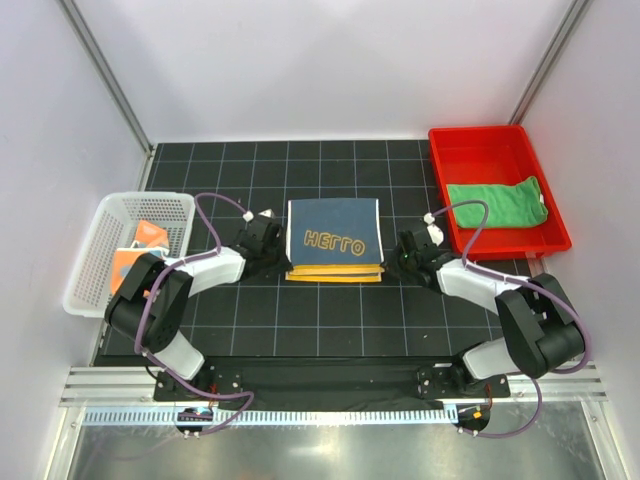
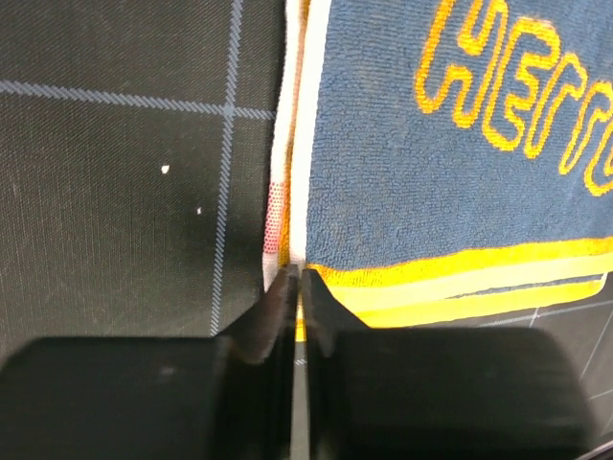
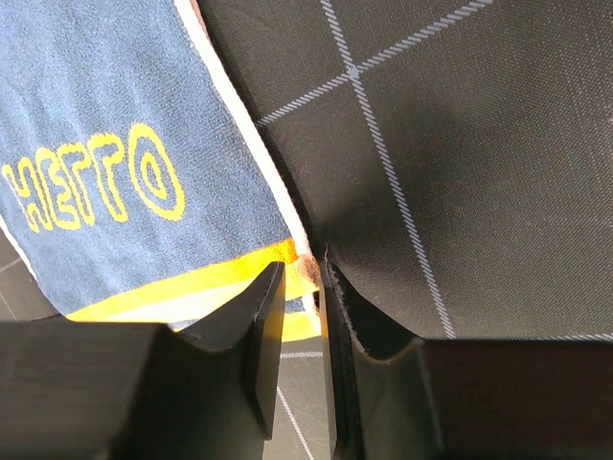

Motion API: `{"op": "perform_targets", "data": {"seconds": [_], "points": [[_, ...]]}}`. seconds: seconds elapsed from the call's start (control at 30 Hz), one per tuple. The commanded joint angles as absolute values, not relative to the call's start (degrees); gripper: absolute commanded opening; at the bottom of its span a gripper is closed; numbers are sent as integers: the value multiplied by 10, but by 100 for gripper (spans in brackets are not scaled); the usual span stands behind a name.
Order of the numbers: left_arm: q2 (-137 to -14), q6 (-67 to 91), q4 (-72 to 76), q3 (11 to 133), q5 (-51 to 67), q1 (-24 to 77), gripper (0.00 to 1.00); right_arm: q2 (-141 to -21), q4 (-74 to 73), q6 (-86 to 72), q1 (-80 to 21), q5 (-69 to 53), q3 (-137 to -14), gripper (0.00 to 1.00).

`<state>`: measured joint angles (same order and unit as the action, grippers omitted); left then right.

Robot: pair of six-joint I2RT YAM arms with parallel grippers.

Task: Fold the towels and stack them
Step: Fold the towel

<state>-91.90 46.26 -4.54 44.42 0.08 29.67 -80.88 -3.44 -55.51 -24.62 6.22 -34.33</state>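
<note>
The dark blue towel with the yellow-orange edge (image 1: pixel 335 240) lies folded on the black mat, blue face with yellow lettering up. It also shows in the left wrist view (image 2: pixel 431 172) and the right wrist view (image 3: pixel 115 144). My left gripper (image 1: pixel 279 257) (image 2: pixel 295 278) is shut on its near left corner. My right gripper (image 1: pixel 392 260) (image 3: pixel 305 273) is part open at its near right corner with a narrow gap. The green towel (image 1: pixel 497 203) lies in the red tray (image 1: pixel 480 135). The pale orange-patched towel (image 1: pixel 140 250) lies in the white basket (image 1: pixel 100 215).
The red tray stands at the back right and the white basket at the left edge of the gridded black mat (image 1: pixel 330 320). White walls and metal posts enclose the table.
</note>
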Motion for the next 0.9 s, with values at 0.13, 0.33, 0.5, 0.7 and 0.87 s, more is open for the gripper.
{"op": "perform_targets", "data": {"seconds": [0.13,0.33,0.5,0.7,0.87], "points": [[-911,455,-54,456,-11,301,0,-789,-15,-582,-245,66,-334,35],[-897,455,-54,457,-13,301,0,-787,-4,-596,-245,62,-317,41],[-889,457,-54,461,-10,301,0,-792,25,-606,-245,61,-311,37],[-886,460,-55,462,-10,301,0,-796,29,-599,-245,66,-326,19],[-876,447,-82,483,-25,301,0,-788,27,-590,-245,69,-337,1]]}}
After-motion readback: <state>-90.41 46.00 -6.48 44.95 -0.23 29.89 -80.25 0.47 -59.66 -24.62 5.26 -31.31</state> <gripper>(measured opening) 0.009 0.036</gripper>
